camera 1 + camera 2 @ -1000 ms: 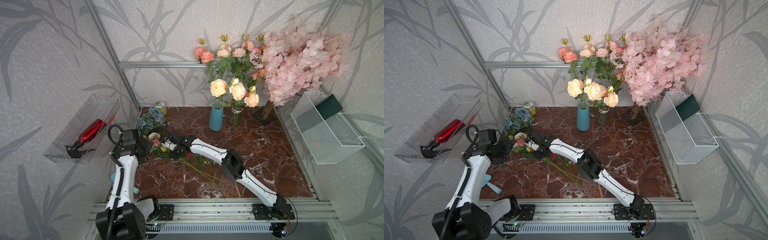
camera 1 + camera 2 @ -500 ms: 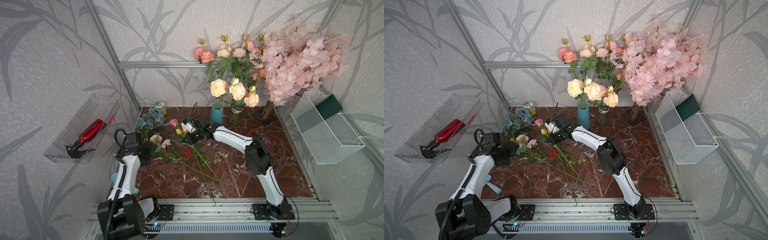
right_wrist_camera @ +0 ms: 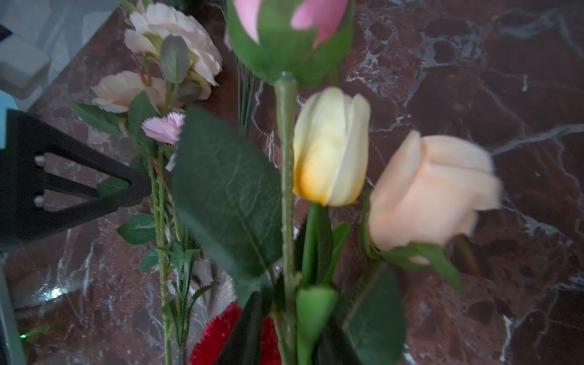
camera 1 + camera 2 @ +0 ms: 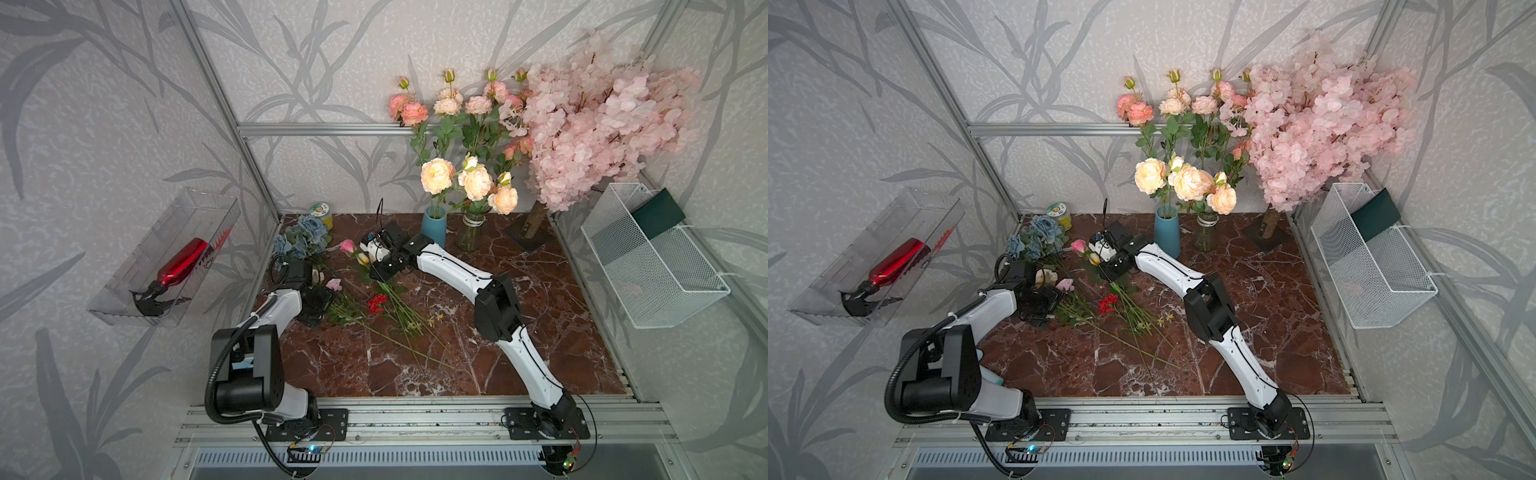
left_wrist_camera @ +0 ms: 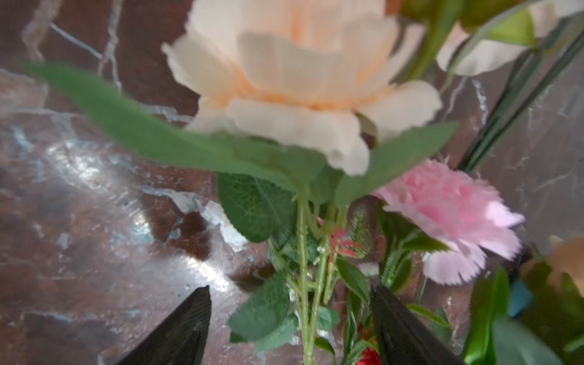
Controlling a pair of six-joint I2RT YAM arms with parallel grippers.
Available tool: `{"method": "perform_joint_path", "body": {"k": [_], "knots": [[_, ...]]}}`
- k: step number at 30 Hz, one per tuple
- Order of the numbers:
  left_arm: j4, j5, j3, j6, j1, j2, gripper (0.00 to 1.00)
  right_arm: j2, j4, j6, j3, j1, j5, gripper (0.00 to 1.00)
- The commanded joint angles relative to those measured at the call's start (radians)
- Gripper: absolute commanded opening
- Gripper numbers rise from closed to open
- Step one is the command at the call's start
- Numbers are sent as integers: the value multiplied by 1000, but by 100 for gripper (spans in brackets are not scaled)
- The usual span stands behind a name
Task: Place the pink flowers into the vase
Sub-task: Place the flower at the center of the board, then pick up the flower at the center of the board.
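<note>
A spray of the pink flowers (image 4: 333,284) (image 4: 1065,284), with peach and ruffled pink heads (image 5: 284,79), lies at the table's left. My left gripper (image 4: 327,302) (image 5: 290,294) is open, one finger on each side of its thin stems. My right gripper (image 4: 376,275) (image 3: 292,316) hangs left of the blue vase (image 4: 433,226). Its jaws stand slightly parted around the stems of a pink bud (image 3: 284,28), a yellow tulip (image 3: 330,145) and a peach bud (image 3: 433,192). A glass vase (image 4: 469,235) holding tall pink roses stands beside the blue one.
A red carnation (image 4: 377,302) and loose stems (image 4: 399,324) lie mid-table. Blue flowers (image 4: 305,232) and a small tin (image 4: 322,210) sit back left. The blossom tree (image 4: 598,124) fills the back right. A wire basket (image 4: 648,266) and a clear tray (image 4: 166,257) hang on the walls.
The right arm swung from the left front of the table toward the blue vase, lifting a bunch of flowers, and its jaws have parted. The left gripper moved onto the spray's stems and narrowed.
</note>
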Motion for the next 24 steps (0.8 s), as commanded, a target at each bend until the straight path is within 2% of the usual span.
{"method": "perform_joint_path", "body": {"k": [1, 6, 9, 16, 20, 24], "knots": [[29, -58, 51, -11, -9, 20, 78, -43, -48, -30, -19, 5, 46, 31], [55, -72, 98, -7, -27, 75, 70, -159, 41, -28, -171, 14, 49, 31], [49, -95, 121, -9, -39, 105, 62, -215, 92, -16, -252, 15, 52, 30], [-23, -138, 157, -9, -69, 165, 48, -283, 146, -6, -355, 6, 82, 29], [-67, -169, 168, -5, -83, 179, 37, -300, 161, 4, -377, -1, 76, 28], [-87, -183, 186, 1, -94, 192, 18, -316, 177, 13, -396, -1, 64, 27]]}}
